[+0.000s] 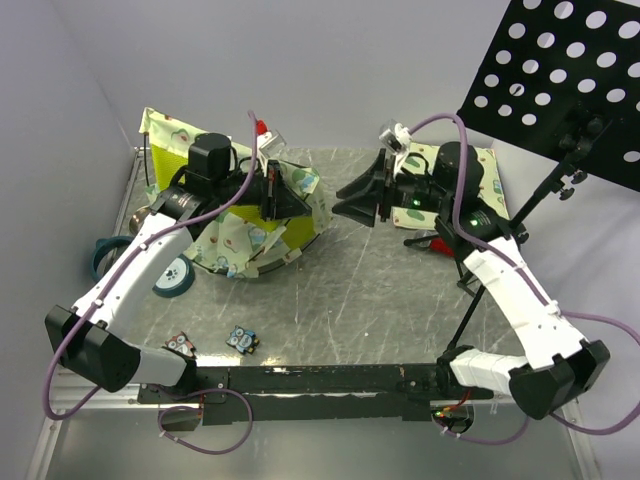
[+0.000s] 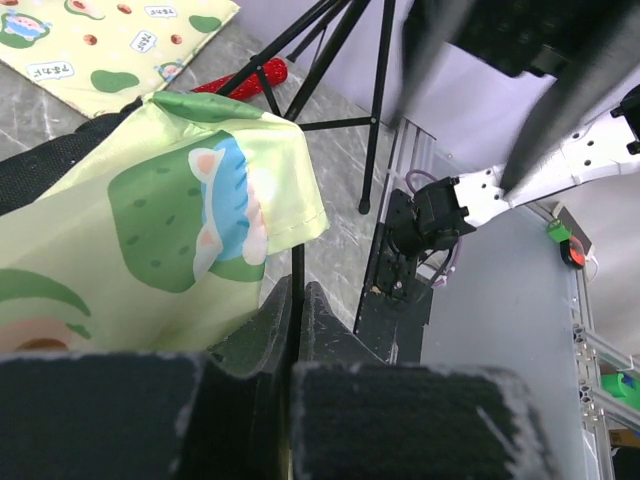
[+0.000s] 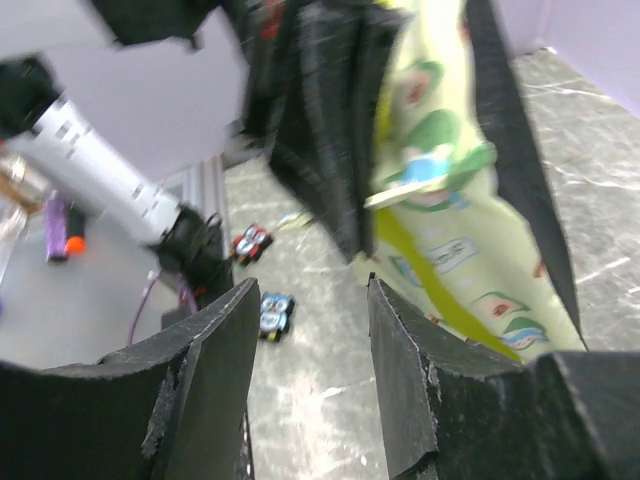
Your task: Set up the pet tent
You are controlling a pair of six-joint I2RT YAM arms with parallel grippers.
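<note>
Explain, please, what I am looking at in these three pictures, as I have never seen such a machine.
These are two robot arms bolted to a table. One picture looks down from above; the other two come from cameras on each wrist. The left arm has its jaws shut on the pet tent, a crumpled avocado-print fabric heap. The right arm holds nothing: its jaws stand open, facing the tent. Also lying there: a flat printed mat, a teal ring and two small colourful items.
</note>
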